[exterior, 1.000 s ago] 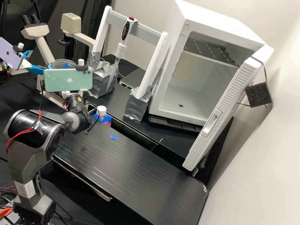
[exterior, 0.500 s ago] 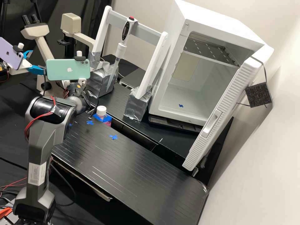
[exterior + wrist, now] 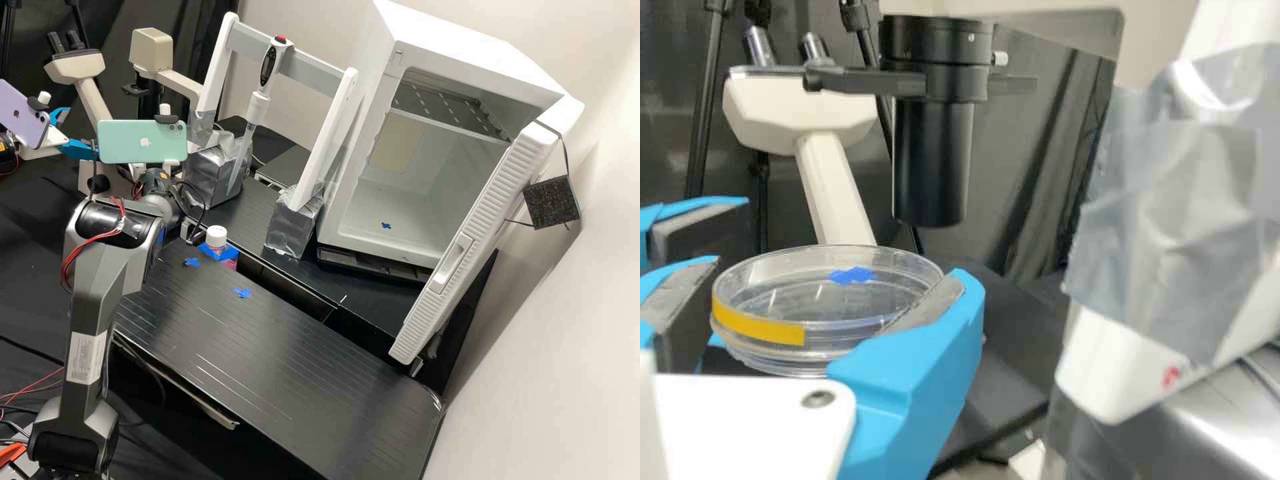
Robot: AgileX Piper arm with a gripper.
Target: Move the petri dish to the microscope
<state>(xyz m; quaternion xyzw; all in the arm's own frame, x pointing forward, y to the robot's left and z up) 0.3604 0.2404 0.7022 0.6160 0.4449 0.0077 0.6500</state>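
Where the arm [image 3: 93, 283] bends near the far left corner of the tabletop [image 3: 267, 347] in the high view, its wrist points toward the microscope [image 3: 97, 110]. In the wrist view, the tool [image 3: 838, 275] looks closed around the sides of the petri dish [image 3: 850, 300], which sits between its fingers in front of the black tube [image 3: 930, 165]. The dish should be light, stiff, slick and easy to crack; a gentle, level grip low on opposite walls suits it, since the lid might slip.
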